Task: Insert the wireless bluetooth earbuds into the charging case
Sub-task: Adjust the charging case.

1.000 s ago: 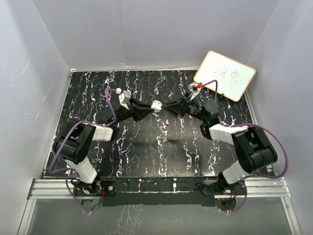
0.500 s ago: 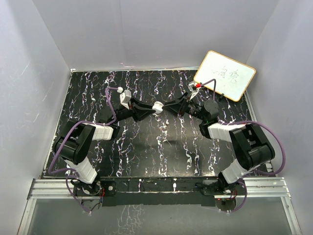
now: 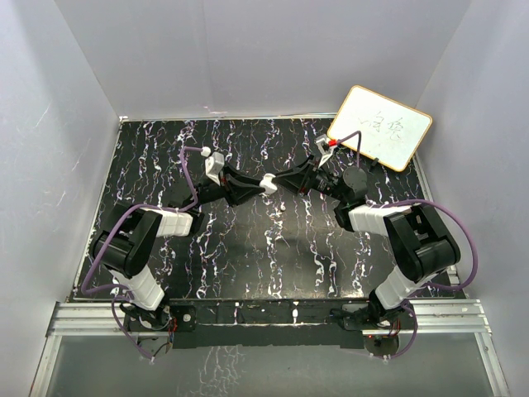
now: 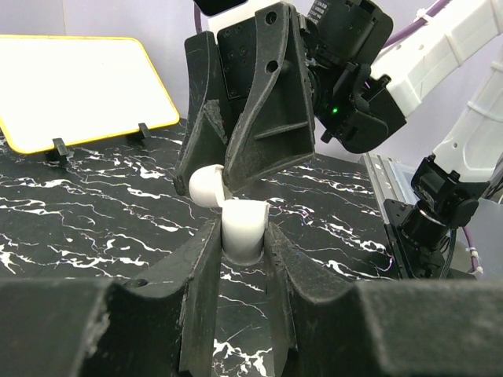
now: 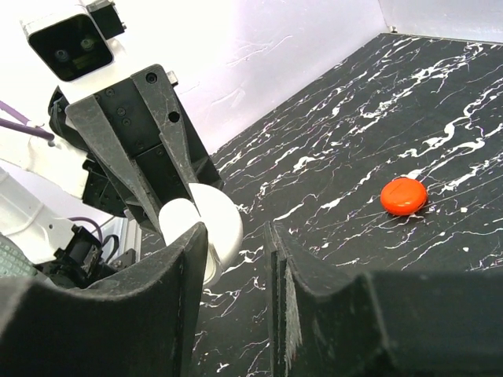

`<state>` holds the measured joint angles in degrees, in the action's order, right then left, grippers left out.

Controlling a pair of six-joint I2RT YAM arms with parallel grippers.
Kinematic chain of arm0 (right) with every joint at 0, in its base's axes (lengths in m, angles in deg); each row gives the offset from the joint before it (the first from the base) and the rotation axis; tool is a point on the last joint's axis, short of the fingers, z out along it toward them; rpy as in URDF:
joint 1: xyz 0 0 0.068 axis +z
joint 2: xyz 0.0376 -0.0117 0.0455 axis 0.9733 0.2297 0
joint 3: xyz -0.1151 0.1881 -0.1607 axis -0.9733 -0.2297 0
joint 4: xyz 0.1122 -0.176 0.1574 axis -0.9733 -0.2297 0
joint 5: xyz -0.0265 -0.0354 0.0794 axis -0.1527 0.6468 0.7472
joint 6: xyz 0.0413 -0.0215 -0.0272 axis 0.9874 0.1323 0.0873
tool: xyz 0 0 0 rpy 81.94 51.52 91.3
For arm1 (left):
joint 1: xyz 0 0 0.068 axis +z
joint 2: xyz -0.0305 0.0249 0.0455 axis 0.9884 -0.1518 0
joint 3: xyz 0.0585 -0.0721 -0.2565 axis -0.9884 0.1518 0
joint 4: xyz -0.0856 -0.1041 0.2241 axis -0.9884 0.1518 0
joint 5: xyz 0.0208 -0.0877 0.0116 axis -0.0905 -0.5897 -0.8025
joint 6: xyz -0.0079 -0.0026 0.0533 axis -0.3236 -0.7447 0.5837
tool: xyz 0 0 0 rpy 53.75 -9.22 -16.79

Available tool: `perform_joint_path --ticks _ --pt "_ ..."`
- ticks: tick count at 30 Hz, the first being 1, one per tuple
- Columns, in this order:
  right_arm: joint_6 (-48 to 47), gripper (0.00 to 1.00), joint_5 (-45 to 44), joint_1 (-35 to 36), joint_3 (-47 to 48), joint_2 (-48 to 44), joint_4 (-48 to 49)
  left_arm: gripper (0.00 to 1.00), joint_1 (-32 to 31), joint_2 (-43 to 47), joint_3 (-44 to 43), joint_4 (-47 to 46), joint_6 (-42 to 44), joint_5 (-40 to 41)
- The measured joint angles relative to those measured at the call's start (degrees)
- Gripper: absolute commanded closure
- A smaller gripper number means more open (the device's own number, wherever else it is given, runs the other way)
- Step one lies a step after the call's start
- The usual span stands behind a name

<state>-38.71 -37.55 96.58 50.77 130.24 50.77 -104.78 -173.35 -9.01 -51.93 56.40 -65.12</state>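
Above the middle of the surface [image 3: 165, 165], the left jaws clench the white case [image 4: 244, 224] by its base. It looks light, hard and slick, so its flanks suit a firm pinch, and the lid [image 4: 206, 187] wants gentleness. The right jaws stand narrowly apart at that lid; whether they pinch it I cannot tell. The earbuds show in no view, perhaps hidden behind fingers. A red puck [image 5: 404, 196] lies on the surface, well apart.

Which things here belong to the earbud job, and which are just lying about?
Job: white charging case, clamped in the left gripper; right gripper close beside it. The earbuds cannot be made out.
Lying about: red puck on the table; whiteboard at the far right.
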Motion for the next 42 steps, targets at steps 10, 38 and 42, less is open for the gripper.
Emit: perform_joint_path --ticks 10,38,42 --pt "0.04 0.89 0.35 0.13 0.00 0.00 0.83 0.98 -0.02 0.00 -0.70 0.07 -0.35 0.02" --pt "-15.26 0.94 3.15 0.28 1.64 -1.55 -10.71 0.68 0.02 -3.06 -3.87 0.00 -5.70 -7.89" --pt "-16.35 0.94 3.30 0.28 1.64 -1.92 -11.32 0.67 0.02 -3.06 -3.96 0.00 -5.68 -8.44"
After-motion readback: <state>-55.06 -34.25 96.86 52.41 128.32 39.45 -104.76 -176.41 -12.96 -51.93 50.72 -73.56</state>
